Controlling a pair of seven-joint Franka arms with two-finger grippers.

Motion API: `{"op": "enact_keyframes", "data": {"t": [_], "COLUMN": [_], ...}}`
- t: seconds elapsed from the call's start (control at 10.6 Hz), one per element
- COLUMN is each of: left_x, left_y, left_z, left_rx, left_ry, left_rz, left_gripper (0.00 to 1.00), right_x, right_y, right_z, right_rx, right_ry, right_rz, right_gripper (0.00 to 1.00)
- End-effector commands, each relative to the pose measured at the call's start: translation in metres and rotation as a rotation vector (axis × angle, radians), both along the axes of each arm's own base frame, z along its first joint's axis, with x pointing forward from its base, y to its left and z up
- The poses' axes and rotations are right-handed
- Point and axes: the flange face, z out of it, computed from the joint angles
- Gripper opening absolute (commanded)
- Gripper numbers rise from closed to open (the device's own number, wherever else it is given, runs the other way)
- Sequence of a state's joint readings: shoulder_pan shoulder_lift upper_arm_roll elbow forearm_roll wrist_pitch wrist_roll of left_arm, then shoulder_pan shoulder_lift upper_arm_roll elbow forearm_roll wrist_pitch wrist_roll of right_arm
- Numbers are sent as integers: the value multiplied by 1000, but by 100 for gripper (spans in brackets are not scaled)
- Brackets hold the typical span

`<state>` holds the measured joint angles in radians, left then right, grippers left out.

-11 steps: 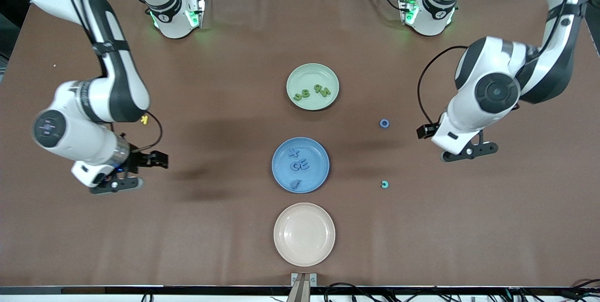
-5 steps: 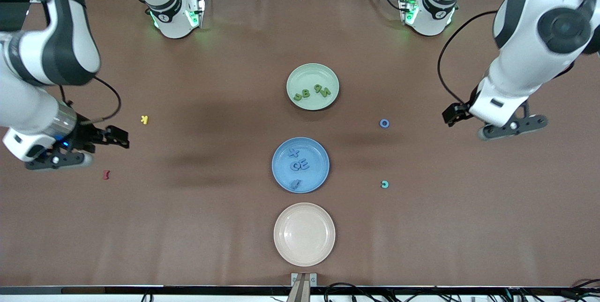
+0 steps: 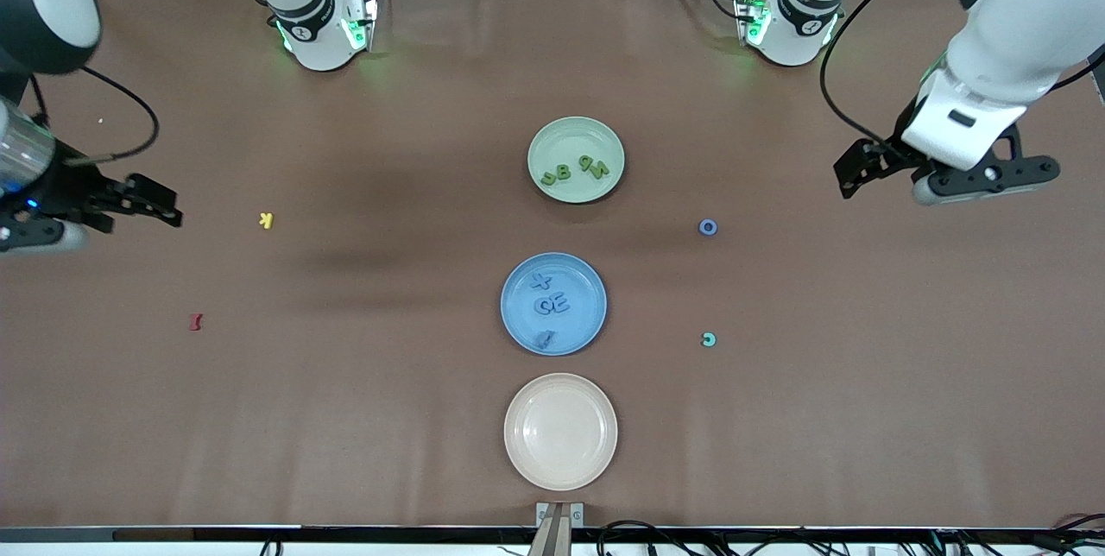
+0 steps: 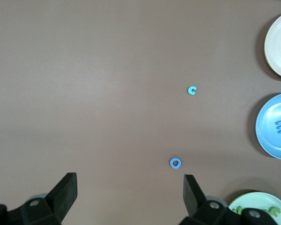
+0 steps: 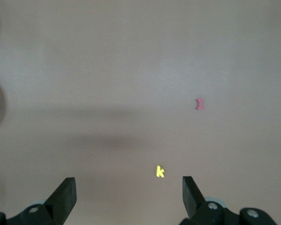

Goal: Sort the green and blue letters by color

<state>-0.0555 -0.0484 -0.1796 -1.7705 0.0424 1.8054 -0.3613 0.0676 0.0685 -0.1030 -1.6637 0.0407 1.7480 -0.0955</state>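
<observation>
Both arms withdrew outward; green letters (image 3: 573,168) row runs across plate (image 3: 604,135).

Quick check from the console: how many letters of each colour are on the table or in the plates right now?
Green letters, in the green plate: 4
Blue letters, in the blue plate: 4
Blue O, on the table: 1
Teal C, on the table: 1
Yellow K, on the table: 1
Dark red letter, on the table: 1
Total: 12

Both arms have pulled up and outward. The right gripper (image 3: 34,224) has moved from lower left to the frame's left edge, uncovering the red letter (image 3: 196,322). The left gripper (image 3: 975,185) has risen toward the upper right.
</observation>
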Motion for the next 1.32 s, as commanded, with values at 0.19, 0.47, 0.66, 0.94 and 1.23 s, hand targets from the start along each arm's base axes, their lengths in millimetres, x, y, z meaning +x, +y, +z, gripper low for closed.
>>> {"op": "enact_keyframes", "data": {"t": [0.19, 0.47, 0.66, 0.94, 1.23], "left_x": [-22, -33, -28, -25, -22], "left_y": [24, 31, 34, 39, 35], "left_z": [44, 59, 67, 76, 78], "left_rx": [-27, -18, -36, -23, -38], "left_ry": [21, 97, 96, 74, 47], "left_rz": [-149, -212, -205, -200, -199], "left_gripper": [100, 100, 100, 100, 100], "right_x": [-17, -17, -21, -25, -23], "right_y": [-3, -3, -12, -21, -30], "right_z": [80, 93, 97, 113, 104], "right_rx": [-103, -95, -92, -92, -91], "right_ry": [-20, -52, -50, -63, -54], "right_rz": [-117, -110, -124, -140, -156], "right_gripper": [100, 100, 100, 100, 100]}}
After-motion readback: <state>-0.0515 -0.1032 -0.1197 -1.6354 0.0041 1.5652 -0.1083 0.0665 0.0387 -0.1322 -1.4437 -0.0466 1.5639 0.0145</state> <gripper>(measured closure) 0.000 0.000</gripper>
